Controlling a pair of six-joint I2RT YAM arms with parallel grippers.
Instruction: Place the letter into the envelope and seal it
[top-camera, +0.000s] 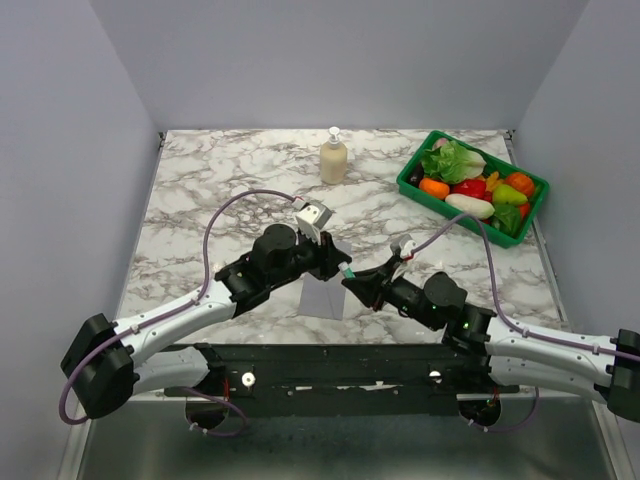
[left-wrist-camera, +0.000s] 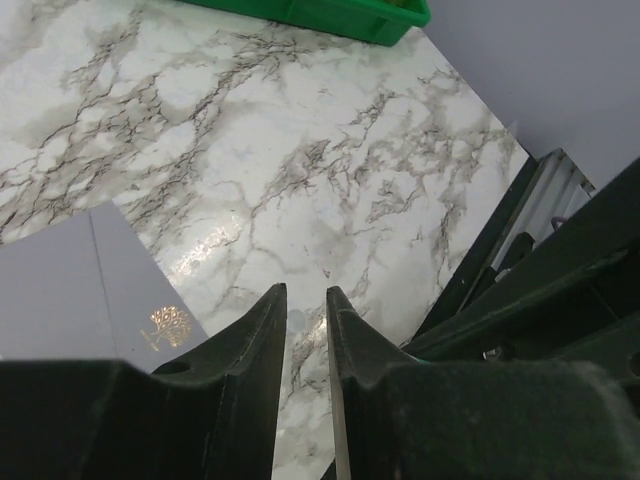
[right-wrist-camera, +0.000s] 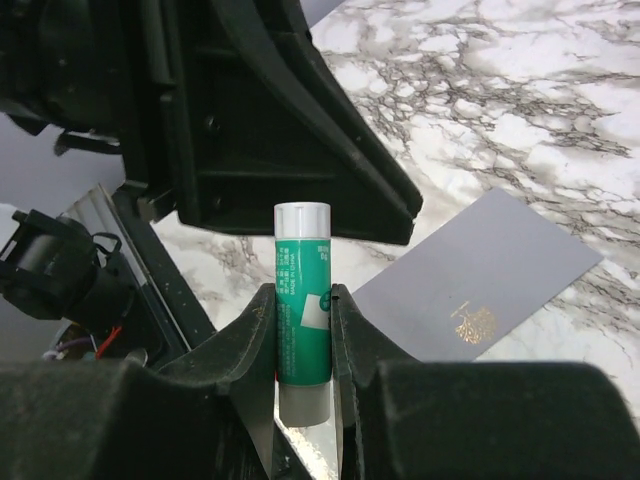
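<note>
Centrally, flat grey envelope (top-camera: 322, 298), cylindrical green glue stick (right-wrist-camera: 303, 320)

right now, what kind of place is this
Most likely a robot manipulation test cell: a marble-pattern tabletop boxed in by plain grey walls, the left arm and right arm bolted at its near edge, and staged props: a green bin of toy vegetables and a pump bottle.

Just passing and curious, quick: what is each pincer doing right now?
Left pincer: barely open, a slim gap, nothing in it.
Right pincer: closed on a green glue stick.
</note>
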